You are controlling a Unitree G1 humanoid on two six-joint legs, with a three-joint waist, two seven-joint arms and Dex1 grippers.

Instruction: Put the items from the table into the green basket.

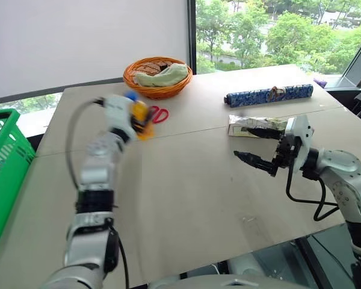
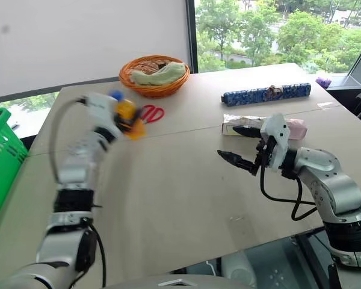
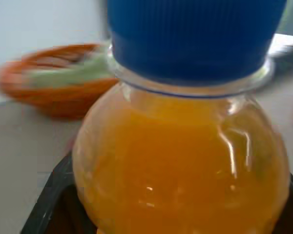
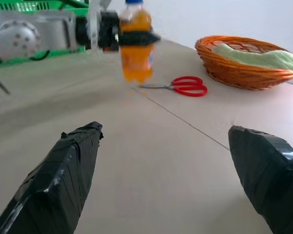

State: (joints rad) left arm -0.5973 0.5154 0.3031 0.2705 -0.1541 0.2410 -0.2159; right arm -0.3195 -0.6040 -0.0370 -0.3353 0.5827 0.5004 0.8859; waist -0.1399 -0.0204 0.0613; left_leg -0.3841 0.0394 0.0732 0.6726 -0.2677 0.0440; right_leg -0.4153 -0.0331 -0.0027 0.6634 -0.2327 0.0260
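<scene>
Orange drink is what you have in hand: your left gripper (image 4: 118, 30) is clamped on the bottle (image 4: 136, 46), lifted clear of the table (image 1: 186, 186), cap up, close to the scissors (image 1: 158, 114) and in front of the wicker bowl (image 1: 157, 76). Your right gripper (image 1: 260, 147) hangs just above the table with its fingers spread wide and nothing between them, right beside the packet (image 1: 253, 125). The blue roll (image 1: 269, 95) lies beyond the packet, apart from it, toward the window.

You're on the carry step for the first item, by my reading. The basket (image 1: 5, 159) sits off the table's left edge, well apart from the bottle, so the next move calls for a swing of the left arm out past that edge until the bottle is over the basket's open top, then letting go. Keep the bottle high enough to pass the basket's rim.

Scissors, packet and roll are all on the table, so most of the job remains. Your right gripper must move and turn before it can close on the packet next; it lies flat, so expect to come at it by an edge.
</scene>
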